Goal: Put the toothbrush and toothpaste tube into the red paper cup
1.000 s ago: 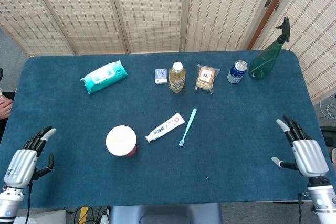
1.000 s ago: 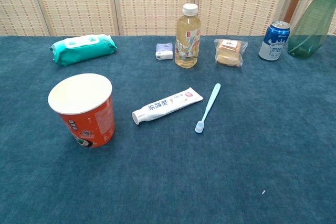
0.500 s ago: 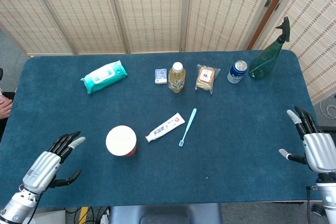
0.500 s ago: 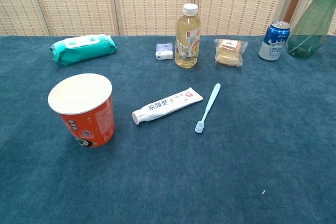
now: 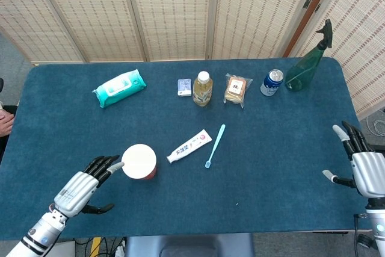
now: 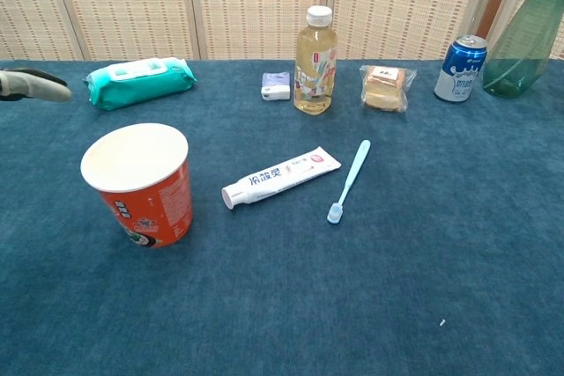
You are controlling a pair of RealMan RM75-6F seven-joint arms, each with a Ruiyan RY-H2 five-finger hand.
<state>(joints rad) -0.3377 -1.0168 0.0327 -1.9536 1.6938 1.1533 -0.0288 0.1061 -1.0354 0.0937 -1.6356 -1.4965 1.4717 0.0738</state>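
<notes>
My left hand [image 5: 84,186] hovers over the near-left part of the bench [image 5: 271,167], fingers spread and holding nothing, its fingertips [image 5: 114,162] just beside the rim of the red paper cup [image 5: 139,161]. In the chest view only one fingertip shows at the left edge. My right hand [image 5: 366,170] hangs off the near-right corner, likewise released and empty, well apart from everything.

The cup stands upright toward the near-left, mouth up and empty as far as I can see. Just to its right lies the toothpaste tube [image 5: 189,145], flat, cap end pointing toward the cup. Beside that, a little further right, lies the toothbrush [image 5: 215,145], bristle head toward the near edge, handle toward the far edge. The two are close but not touching.

I judge the step in hand is steadying the cup. To do it well I should wrap the fingers round the cup's side below the rim, lightly, since thin paper will buckle or tip if squeezed or nudged. I should keep the mouth unobstructed, so the right hand can bring the brush and tube in.

Along the far edge sit a wipes pack [image 5: 120,87], a small box [image 5: 184,86], a drink bottle [image 5: 203,88], a wrapped snack [image 5: 237,89], a can [image 5: 272,82] and a green spray bottle [image 5: 308,68], all out of the way.
</notes>
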